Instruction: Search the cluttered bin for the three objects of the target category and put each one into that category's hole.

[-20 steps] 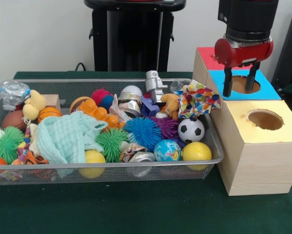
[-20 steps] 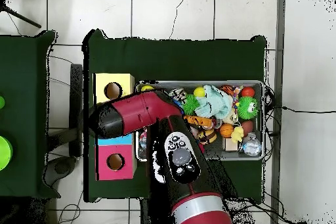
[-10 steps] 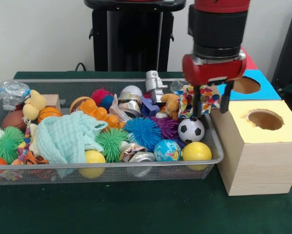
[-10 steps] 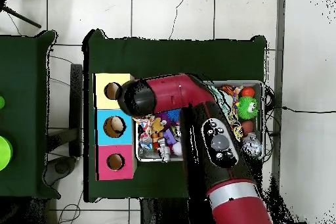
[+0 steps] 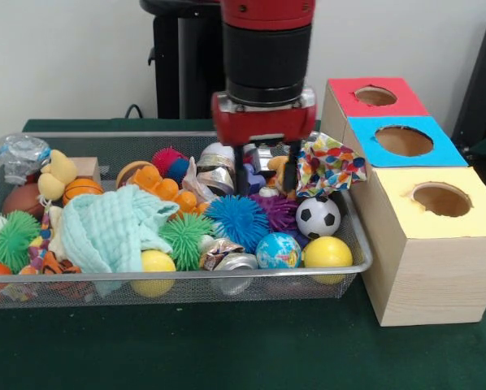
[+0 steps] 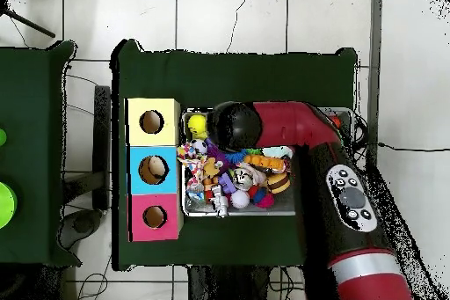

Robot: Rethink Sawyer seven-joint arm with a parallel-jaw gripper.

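step in hand: search phase. my gripper [image 5: 264, 172] hangs over the right-centre of the wire bin [image 5: 15, 146], empty, above the clutter and not yet down on anything.
fingers: apart, nothing between them; one finger [image 5: 240, 170] shows dark just above the blue spiky ball [image 5: 237, 219], the other near the purple spiky ball [image 5: 279, 213].
task's things: the target category is not given, so i cannot name the three pieces. candidates all lie in the bin: soccer ball [image 5: 318, 217], globe ball [image 5: 277, 250], yellow ball [image 5: 327, 253], crushed can [image 5: 236, 262].
holes: red [image 5: 375, 96], blue [image 5: 403, 140] and yellow [image 5: 441, 199] boxes stand in a row just beside the bin's right end on the table [image 5: 227, 349].
next move, my judgement: settle on one piece, descend straight over it, and close without catching the patterned cloth [image 5: 327, 165] nearby.
overhead check: my arm [image 6: 299, 129] covers much of the bin.
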